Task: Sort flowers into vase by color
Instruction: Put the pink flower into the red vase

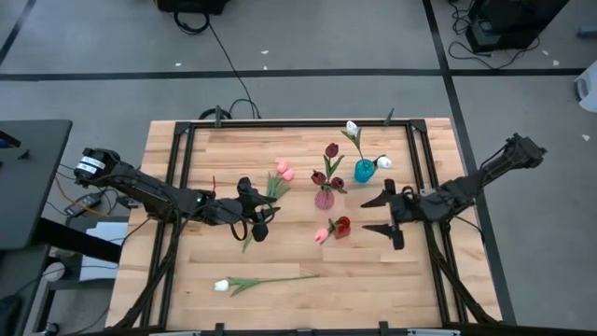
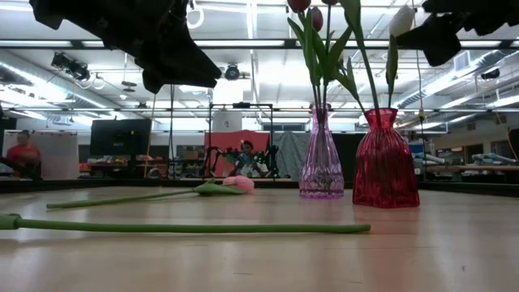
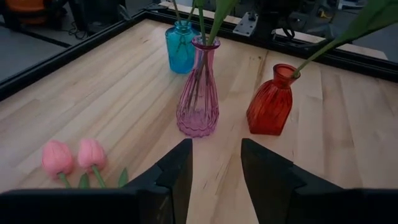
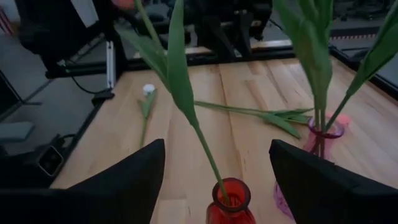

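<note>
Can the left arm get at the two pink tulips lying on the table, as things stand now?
Probably yes. The left gripper hovers with jaws open just beside the pink tulips, and bare table lies between; the purple vase stands off to the side.

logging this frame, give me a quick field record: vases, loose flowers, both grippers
vases: blue vase, purple vase, red vase, each holding stems
loose flowers: two pink tulips lying on the table; white tulip lying near the front edge
left gripper: open, empty, beside the pink tulips' stems
right gripper: open, empty, facing the red vase
</note>
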Action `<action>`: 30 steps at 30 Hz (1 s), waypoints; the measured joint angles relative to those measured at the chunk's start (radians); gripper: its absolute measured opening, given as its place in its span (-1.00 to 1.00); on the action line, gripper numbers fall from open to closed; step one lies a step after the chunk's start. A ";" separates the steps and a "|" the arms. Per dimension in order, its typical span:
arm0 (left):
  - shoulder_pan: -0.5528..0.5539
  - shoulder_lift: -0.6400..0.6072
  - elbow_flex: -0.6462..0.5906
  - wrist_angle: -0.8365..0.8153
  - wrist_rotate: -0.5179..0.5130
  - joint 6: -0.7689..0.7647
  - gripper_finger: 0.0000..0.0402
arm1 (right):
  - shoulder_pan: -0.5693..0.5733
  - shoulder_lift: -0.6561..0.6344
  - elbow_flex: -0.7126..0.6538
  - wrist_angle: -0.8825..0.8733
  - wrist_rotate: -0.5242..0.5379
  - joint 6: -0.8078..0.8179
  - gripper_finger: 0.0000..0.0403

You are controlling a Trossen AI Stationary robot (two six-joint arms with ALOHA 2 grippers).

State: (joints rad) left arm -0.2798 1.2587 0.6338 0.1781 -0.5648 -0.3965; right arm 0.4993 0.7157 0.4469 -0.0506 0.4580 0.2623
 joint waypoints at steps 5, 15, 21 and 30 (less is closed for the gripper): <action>-0.003 0.000 0.001 -0.046 0.020 -0.028 -0.29 | 0.005 -0.086 0.000 -0.041 0.000 -0.001 0.48; 0.076 0.047 0.002 -0.223 0.102 -0.242 -0.29 | 0.005 -0.179 0.000 -0.195 0.072 0.051 0.48; 0.133 0.168 0.025 -0.264 0.248 -0.290 -0.29 | 0.006 -0.189 0.000 -0.191 0.077 0.069 0.48; 0.197 0.331 0.196 -0.549 0.284 -0.287 -0.29 | 0.006 -0.179 0.000 -0.193 0.125 0.102 0.48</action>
State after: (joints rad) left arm -0.0826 1.5899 0.8303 -0.3713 -0.2810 -0.6838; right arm 0.5049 0.5366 0.4473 -0.2436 0.5829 0.3641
